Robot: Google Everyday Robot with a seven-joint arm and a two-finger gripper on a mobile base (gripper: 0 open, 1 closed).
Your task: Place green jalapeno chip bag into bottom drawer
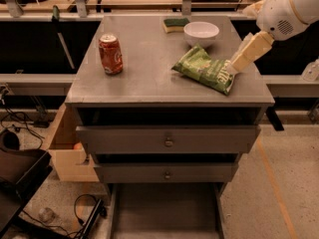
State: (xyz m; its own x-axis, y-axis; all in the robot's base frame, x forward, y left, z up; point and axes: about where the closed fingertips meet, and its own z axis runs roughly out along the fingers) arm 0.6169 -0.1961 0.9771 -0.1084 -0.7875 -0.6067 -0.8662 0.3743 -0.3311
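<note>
- The claw point(236, 65) is found over the right edge of the surface point(139, 81), at the end of a cream-coloured arm reaching in from the upper right. Its tip is at or just beside the right end of the green jalapeno chip bag point(203, 67); whether contact is made cannot be told.
- The claw is open.
- The green jalapeno chip bag is observed lying flat on the surface, right of centre and just in front of a white bowl point(201, 33). No part of it is seen to be lifted.
- The bottom drawer point(164, 215) is noted pulled out at floor level beneath two knobbed drawer fronts point(168, 139). Its grey floor is exposed and the bag is not in it.
- A red soda can point(110, 54) is recorded upright on the left of the surface, well apart from the bag. A green-and-yellow sponge point(175, 24) is at the back, beside the bowl.
- Progress is judged early. The drawer is ready to receive the bag, but no grasp is confirmed. Lifting, carrying down past the front edge and releasing into the drawer are all left to be done.
</note>
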